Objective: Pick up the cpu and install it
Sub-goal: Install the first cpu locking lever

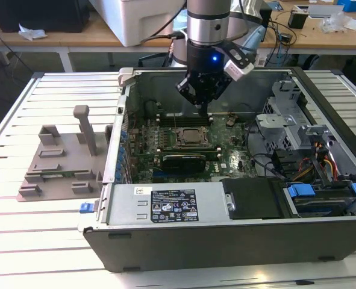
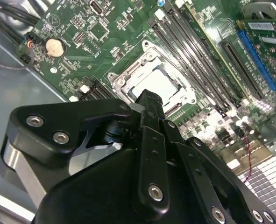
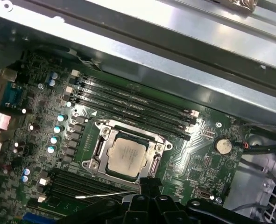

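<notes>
The open computer case (image 1: 238, 235) on the desk (image 1: 51, 241) holds the motherboard (image 3: 208, 163); the cpu (image 3: 127, 153) sits in its socket (image 3: 98, 161). The hand (image 1: 203, 108) hangs above, at the socket's 12 o'clock, fingers together on nothing. A white-and-black label (image 1: 173, 206) marks the power supply, unreadable.

A robotics lab or electronics workshop: open computer case (image 1: 238, 198) with bare motherboard (image 3: 128, 154) on a slatted metal desk (image 1: 45, 241), grey fixture (image 1: 60, 162) beside it, cluttered wooden benches (image 1: 322, 33) with cables and equipment behind.
</notes>
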`<state>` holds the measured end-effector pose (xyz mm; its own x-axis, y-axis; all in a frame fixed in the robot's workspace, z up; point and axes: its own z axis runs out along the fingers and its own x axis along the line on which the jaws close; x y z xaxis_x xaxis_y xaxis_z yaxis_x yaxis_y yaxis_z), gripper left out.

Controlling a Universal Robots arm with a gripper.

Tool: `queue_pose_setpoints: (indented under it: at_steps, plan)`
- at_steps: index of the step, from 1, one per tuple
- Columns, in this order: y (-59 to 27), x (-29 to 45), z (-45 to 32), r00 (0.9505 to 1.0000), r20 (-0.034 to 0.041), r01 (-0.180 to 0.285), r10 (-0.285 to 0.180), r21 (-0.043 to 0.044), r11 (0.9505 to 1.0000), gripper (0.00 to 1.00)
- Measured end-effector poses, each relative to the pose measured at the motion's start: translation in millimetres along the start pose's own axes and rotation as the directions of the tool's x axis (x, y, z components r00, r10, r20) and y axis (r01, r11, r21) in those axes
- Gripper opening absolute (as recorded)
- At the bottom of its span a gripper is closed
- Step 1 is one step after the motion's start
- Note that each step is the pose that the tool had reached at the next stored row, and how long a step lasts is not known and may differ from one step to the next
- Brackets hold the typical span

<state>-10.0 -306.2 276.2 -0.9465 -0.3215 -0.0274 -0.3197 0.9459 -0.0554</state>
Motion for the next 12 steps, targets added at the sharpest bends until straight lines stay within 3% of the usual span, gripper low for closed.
queue_pose_setpoints:
  at_steps: [4, 7, 10, 12]
  plan:
    - [0.0, 0.0, 0.0, 0.9963, 0.0050, 0.086, -0.086, -0.0022, 0.9963, 0.11]
    - [0.0, 0.0, 0.0, 0.9926, 0.0070, 0.121, -0.121, -0.0030, 0.9926, 0.11]
    - [0.0, 0.1, 0.0, 0.9921, 0.0132, 0.125, -0.125, -0.0153, 0.9920, 0.11]
    - [0.0, 0.0, 0.0, 0.9921, 0.0141, 0.125, -0.125, -0.0172, 0.9920, 0.11]
